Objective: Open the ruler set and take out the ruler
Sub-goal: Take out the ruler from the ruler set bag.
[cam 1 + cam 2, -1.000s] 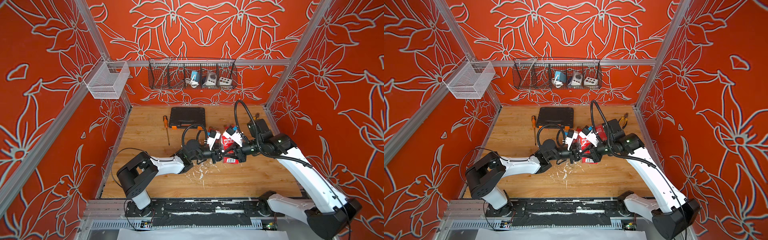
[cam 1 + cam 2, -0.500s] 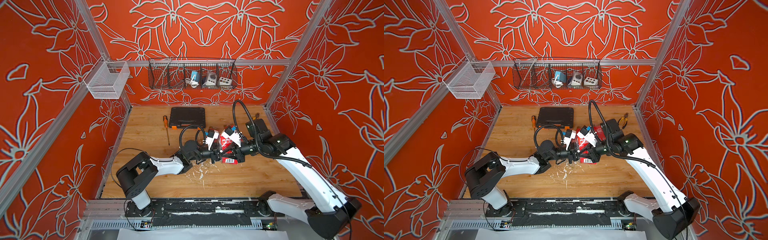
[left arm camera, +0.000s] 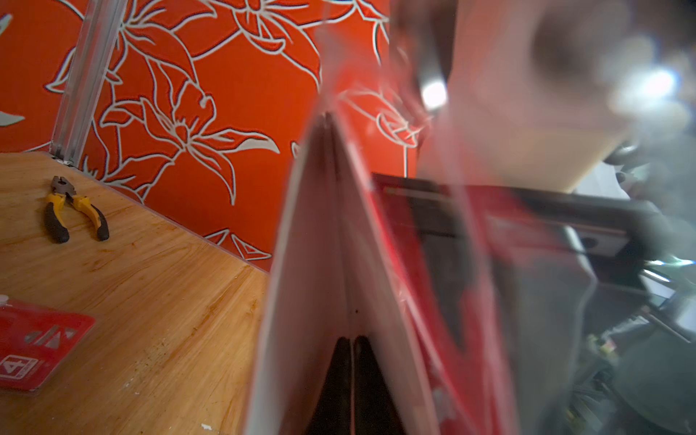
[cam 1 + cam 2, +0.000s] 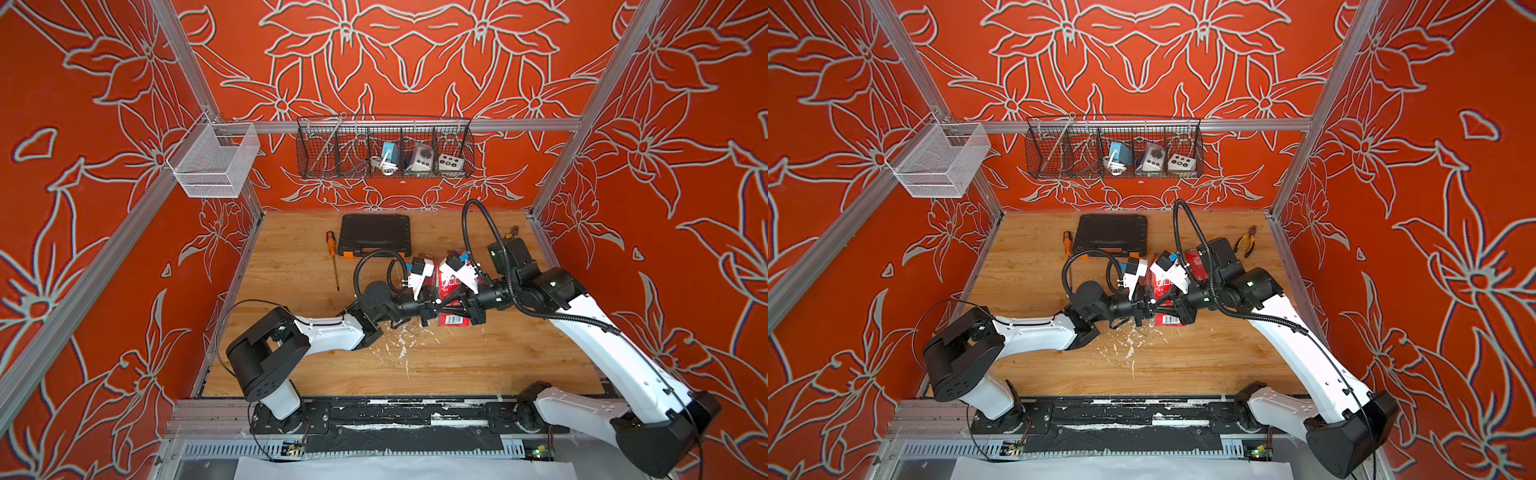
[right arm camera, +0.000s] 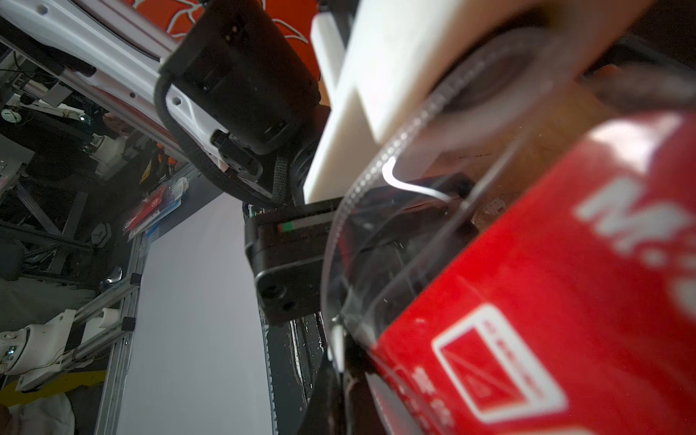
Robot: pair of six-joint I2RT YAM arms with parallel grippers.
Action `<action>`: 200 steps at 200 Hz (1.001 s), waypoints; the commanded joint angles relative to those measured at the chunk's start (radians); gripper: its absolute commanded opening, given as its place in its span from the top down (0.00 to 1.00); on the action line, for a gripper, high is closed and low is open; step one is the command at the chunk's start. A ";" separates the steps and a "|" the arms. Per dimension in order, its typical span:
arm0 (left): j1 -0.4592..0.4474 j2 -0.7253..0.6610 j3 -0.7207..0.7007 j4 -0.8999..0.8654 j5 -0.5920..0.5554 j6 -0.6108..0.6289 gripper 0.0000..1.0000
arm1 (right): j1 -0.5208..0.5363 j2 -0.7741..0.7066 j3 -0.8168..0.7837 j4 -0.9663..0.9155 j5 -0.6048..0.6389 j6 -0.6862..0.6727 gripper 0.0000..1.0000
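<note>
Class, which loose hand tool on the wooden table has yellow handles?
The yellow-handled pliers by the right wall; the slim orange-handled screwdriver lies beside the black plastic case.

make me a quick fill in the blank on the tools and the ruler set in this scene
1. The screwdriver beside the black tool case has an ___ handle.
2. The pliers on the wooden table have ___ handles.
3. The right gripper is shut on the ___ ruler set.

Missing words: orange; yellow; red.
</note>
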 commanded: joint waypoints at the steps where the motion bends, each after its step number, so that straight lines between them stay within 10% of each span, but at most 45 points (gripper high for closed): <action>1: -0.017 -0.051 -0.005 0.049 0.007 0.040 1.00 | 0.004 -0.015 -0.018 0.019 0.065 0.006 1.00; 200: -0.017 -0.204 -0.138 -0.011 -0.175 0.165 1.00 | -0.041 -0.066 -0.065 0.140 0.236 0.100 1.00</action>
